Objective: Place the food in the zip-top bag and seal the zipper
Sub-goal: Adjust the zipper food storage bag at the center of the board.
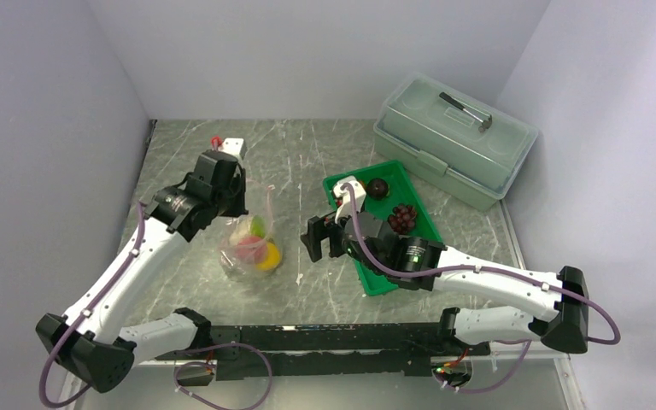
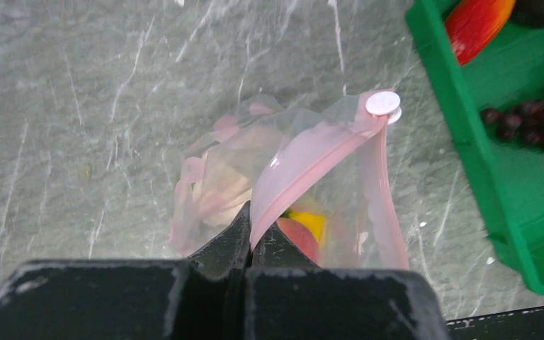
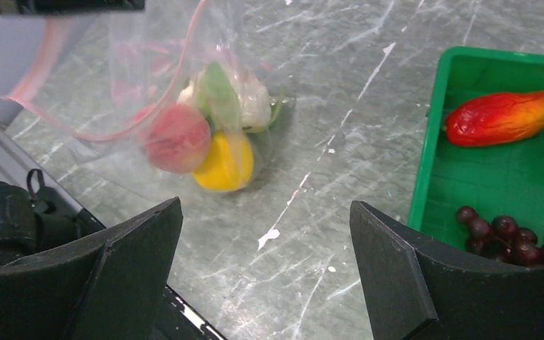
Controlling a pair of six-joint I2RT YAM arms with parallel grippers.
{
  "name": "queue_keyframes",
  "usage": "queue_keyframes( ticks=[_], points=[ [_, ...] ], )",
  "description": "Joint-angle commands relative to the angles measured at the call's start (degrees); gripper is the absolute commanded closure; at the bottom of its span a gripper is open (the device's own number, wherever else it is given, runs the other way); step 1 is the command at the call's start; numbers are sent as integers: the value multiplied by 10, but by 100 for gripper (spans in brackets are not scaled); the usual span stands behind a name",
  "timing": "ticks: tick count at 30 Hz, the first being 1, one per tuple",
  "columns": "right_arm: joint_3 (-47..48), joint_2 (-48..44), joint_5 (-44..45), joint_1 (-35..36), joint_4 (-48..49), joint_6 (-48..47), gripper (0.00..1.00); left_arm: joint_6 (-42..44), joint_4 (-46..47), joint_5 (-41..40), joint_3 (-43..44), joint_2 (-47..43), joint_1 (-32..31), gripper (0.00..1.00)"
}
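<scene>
The clear zip-top bag (image 1: 252, 245) hangs to the table with a pink peach (image 3: 177, 138), a yellow-orange fruit (image 3: 225, 164) and a white-and-green vegetable (image 3: 244, 99) inside. My left gripper (image 1: 241, 198) is shut on the pink zipper (image 2: 312, 152) at the bag's mouth and holds it up; the mouth gapes open. My right gripper (image 1: 318, 239) is open and empty, high over the table between the bag and the green tray (image 1: 380, 282). The tray holds a red-orange fruit (image 3: 501, 117), a dark purple ball (image 1: 378, 188) and a grape bunch (image 1: 403, 218).
A pale green lidded box (image 1: 453, 137) stands at the back right, behind the tray. Walls close in the table on the left, the back and the right.
</scene>
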Motion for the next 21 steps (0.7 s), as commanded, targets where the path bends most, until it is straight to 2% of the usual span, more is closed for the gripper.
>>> queue_keyframes(
  ticks=[1,5,10,15,17,21],
  points=[
    [8,-8,34,3,-17,6,8,4,-16,-8,111,14,2,100],
    [2,-22,39,3,-18,5,8,8,-24,-11,130,-5,2,100],
    [-6,-28,68,2,-36,5,7,-24,-8,-10,13,-32,2,100],
    [-5,-27,76,2,-52,4,7,-90,16,38,-102,-34,2,100],
    [-5,-27,77,2,-52,3,7,-89,11,31,-89,-27,2,100],
    [3,-23,78,1,-49,-3,7,-46,-32,14,75,13,2,100]
  ],
)
